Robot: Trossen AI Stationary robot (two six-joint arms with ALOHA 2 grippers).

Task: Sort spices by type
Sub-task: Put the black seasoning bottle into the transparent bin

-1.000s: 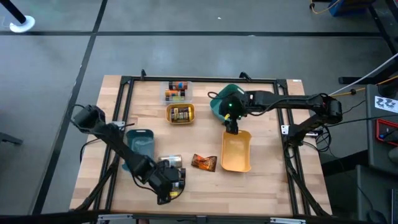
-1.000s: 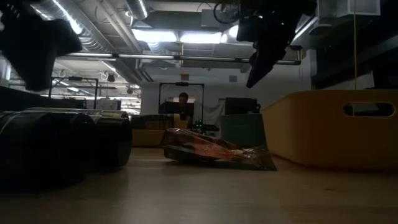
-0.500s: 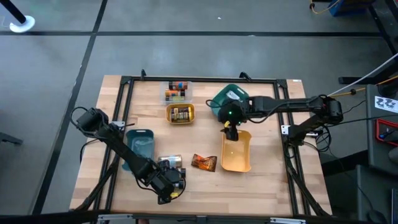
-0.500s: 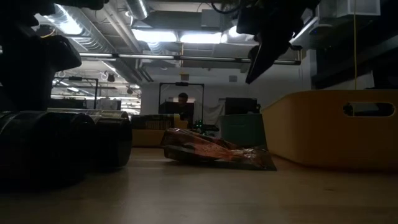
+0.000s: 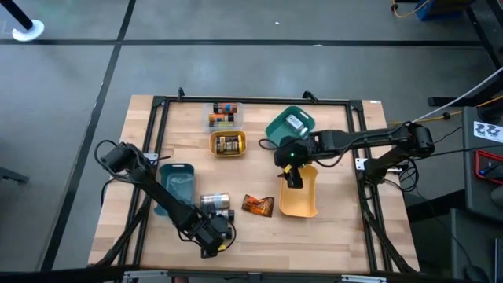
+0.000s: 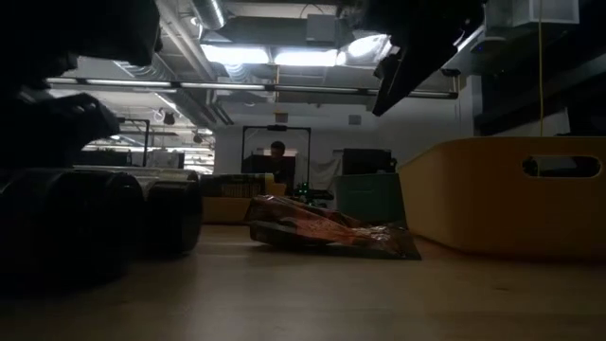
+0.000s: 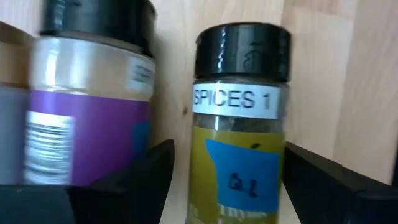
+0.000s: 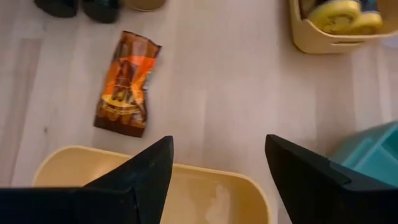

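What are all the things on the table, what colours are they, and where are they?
Clear tray: one, holding small jars, far edge of the table.
Small yellow tray: one, holding jars, just in front of the clear tray.
Green tray: one, far side, right of middle.
Blue tray: one, left side.
Big yellow tray: one, right side, looks empty.
Packet: one, orange-brown, lying flat left of the big yellow tray.
Loose jars: at least two, dark caps, near front left; one has a purple label, one reads SPICES 1.
Person: one, far off in the room.
Left gripper: open around the SPICES 1 jar.
Right gripper: open, above the big yellow tray.
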